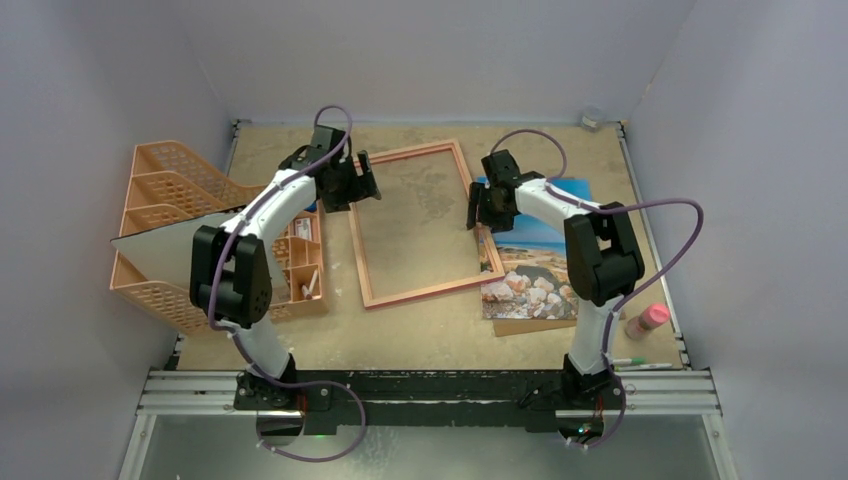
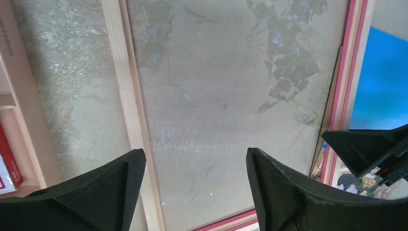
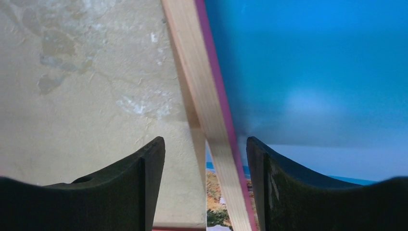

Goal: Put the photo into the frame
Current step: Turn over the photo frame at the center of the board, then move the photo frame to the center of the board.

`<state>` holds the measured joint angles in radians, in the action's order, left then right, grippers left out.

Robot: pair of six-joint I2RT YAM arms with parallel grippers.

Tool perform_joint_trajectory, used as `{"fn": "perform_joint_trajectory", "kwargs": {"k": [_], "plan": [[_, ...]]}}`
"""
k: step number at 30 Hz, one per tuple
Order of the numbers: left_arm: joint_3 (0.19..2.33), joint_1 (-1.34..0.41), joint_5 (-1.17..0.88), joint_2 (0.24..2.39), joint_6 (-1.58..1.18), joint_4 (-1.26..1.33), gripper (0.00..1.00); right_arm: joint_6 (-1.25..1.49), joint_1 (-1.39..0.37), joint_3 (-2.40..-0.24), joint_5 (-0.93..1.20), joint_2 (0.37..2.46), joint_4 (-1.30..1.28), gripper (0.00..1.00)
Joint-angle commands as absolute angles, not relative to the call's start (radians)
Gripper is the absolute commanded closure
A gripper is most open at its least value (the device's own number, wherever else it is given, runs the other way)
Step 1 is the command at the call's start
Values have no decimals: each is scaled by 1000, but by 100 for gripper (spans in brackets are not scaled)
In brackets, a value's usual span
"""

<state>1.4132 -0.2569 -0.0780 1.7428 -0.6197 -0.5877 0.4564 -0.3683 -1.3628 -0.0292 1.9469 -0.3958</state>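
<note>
The frame [image 1: 410, 150] lies flat mid-table, pale wood back up with a pink-red edge. Its right rail overlaps the left edge of the photo [image 1: 535, 265], which lies picture-up at the right. My left gripper [image 1: 365, 187] is open over the frame's far left corner. In the left wrist view [image 2: 196, 161] the left rail [image 2: 126, 86] runs just inside one finger. My right gripper [image 1: 476, 210] is open. In the right wrist view [image 3: 206, 154] the frame's right rail [image 3: 207, 96] passes between the jaws with gaps either side. The photo's blue sky [image 3: 312, 72] is beside it.
An orange mesh organiser [image 1: 165, 190] stands at the left with a grey sheet [image 1: 170, 245] across it and small compartments [image 1: 300, 265] beside it. A brown backing board [image 1: 530, 326] shows under the photo. A pink bottle [image 1: 647, 320] and a pen [image 1: 640, 365] are at the right.
</note>
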Motion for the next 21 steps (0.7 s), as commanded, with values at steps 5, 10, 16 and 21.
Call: {"fn": "perform_joint_trajectory", "kwargs": {"k": [5, 10, 16, 21], "plan": [[1432, -274, -104, 1769, -631, -542, 21, 423, -371, -1365, 184, 1922, -396, 40], [1430, -284, -108, 1780, -630, -537, 21, 448, -371, -1357, 296, 1917, -366, 40], [1422, -297, -122, 1788, -635, -529, 21, 464, -370, -1348, 449, 1942, -343, 39], [1420, -306, -157, 1789, -635, -499, 21, 480, -358, -1357, 406, 1903, -330, 36]]}}
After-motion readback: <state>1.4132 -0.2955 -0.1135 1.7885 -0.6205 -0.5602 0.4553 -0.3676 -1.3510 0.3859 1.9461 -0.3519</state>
